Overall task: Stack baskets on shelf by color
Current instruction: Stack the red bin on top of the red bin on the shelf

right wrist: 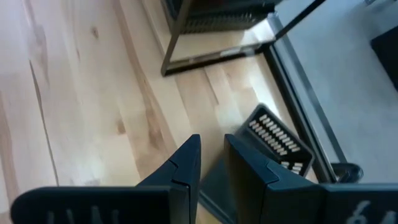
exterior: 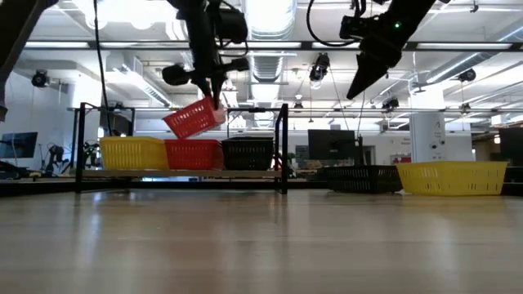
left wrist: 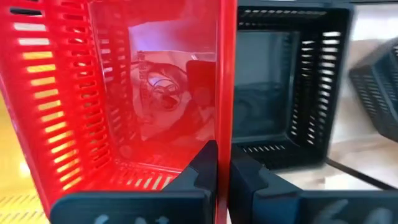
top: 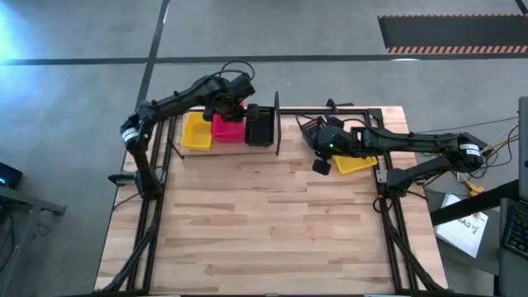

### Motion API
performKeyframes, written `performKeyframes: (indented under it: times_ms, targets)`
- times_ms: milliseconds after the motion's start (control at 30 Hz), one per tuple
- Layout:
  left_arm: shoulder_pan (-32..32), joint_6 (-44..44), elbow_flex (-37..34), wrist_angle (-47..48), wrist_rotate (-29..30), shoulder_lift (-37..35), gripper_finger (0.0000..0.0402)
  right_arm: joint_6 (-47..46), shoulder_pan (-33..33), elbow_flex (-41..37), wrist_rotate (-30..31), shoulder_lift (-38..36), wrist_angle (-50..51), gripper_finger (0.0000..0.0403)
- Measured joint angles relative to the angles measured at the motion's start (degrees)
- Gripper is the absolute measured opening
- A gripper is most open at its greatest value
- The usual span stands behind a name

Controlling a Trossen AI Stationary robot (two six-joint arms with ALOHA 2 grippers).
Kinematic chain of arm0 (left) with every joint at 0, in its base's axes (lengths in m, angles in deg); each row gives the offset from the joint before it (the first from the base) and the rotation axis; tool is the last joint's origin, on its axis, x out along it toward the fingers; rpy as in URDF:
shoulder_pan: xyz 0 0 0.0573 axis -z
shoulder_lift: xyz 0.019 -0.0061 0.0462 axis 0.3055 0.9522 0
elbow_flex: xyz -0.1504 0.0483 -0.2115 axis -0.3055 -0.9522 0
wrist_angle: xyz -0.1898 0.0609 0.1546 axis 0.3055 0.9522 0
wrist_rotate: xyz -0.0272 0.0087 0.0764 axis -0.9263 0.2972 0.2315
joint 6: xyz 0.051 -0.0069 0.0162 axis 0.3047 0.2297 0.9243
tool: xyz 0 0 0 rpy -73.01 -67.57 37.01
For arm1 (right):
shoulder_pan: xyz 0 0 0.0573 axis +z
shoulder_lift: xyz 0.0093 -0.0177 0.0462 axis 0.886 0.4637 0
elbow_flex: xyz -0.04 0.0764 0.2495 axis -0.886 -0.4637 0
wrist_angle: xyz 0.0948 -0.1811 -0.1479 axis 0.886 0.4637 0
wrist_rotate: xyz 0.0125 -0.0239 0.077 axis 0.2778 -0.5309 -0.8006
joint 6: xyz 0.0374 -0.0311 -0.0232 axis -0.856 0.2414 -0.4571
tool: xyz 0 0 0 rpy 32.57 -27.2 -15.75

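Note:
My left gripper (exterior: pixel 214 100) is shut on a red basket (exterior: pixel 194 119) and holds it in the air above the shelf (exterior: pixel 180 173). On the shelf's board a yellow basket (exterior: pixel 133 153), a red basket (exterior: pixel 194 153) and a black basket (exterior: pixel 248 153) stand side by side on their bottoms. My right gripper (exterior: pixel 357 88) hangs high over the table's far right. Its fingers (right wrist: pixel 186 165) stand a narrow gap apart with nothing between them, above a black basket (right wrist: pixel 280 140). My left gripper pinches one side wall of the red basket at its rim (left wrist: pixel 225 146), with one finger (left wrist: pixel 202 168) inside the basket and the other outside. The fingers come from above, slanting down. The basket hangs clear of the shelf and tilted, its left end lower in the low view.
A black basket (exterior: pixel 364 178) and a yellow basket (exterior: pixel 452 177) sit on the tabletop to the right of the shelf. The shelf's black upright posts (top: pixel 276 124) rise beside the black basket. The tabletop's near half (top: pixel 272 231) is bare wood.

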Motion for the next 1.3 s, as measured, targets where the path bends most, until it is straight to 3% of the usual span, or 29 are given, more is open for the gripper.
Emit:
performKeyframes:
  times_ms: [833,1300]
  targets:
    - [-1.3,-0.5,-0.9,-0.7,0.8,5.3,0.0002,-0.5,0.0,0.0,0.0,-1.7,2.3,0.0063]
    - [-1.7,1.6,-0.3,-1.7,-1.7,4.7,0.0116,-2.1,0.0,0.0,0.0,-1.7,2.3,0.0063]
